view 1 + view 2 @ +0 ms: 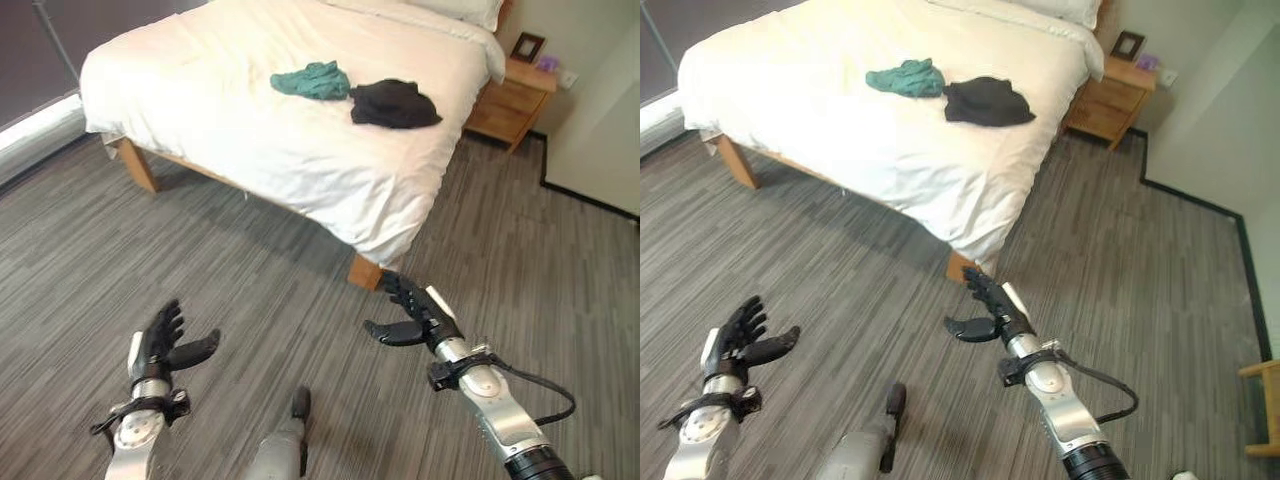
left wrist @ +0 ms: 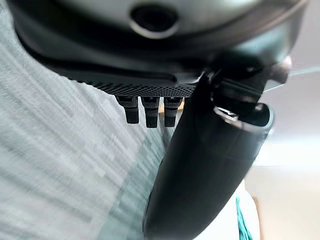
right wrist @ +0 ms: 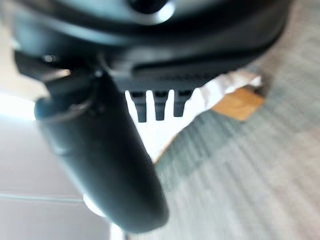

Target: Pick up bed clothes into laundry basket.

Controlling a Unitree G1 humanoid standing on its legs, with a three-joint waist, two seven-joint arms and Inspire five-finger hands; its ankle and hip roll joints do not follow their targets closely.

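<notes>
Two garments lie on the white bed (image 1: 220, 90): a teal one (image 1: 312, 80) and, right beside it, a black one (image 1: 394, 103). Both are bunched up, the black one near the bed's right edge, the teal one further in. My left hand (image 1: 162, 345) hangs open above the floor at the lower left, far from the bed. My right hand (image 1: 412, 313) is open too, fingers straight, just in front of the bed's near wooden corner leg (image 1: 364, 272). Neither hand holds anything. The left wrist view catches a strip of the teal garment (image 2: 243, 225) past the thumb.
A wooden nightstand (image 1: 510, 100) with a small picture frame (image 1: 527, 46) stands at the bed's far right, against the wall. Grey striped carpet (image 1: 250, 290) spreads between me and the bed. A pale wall or door panel (image 1: 600, 110) closes off the right side.
</notes>
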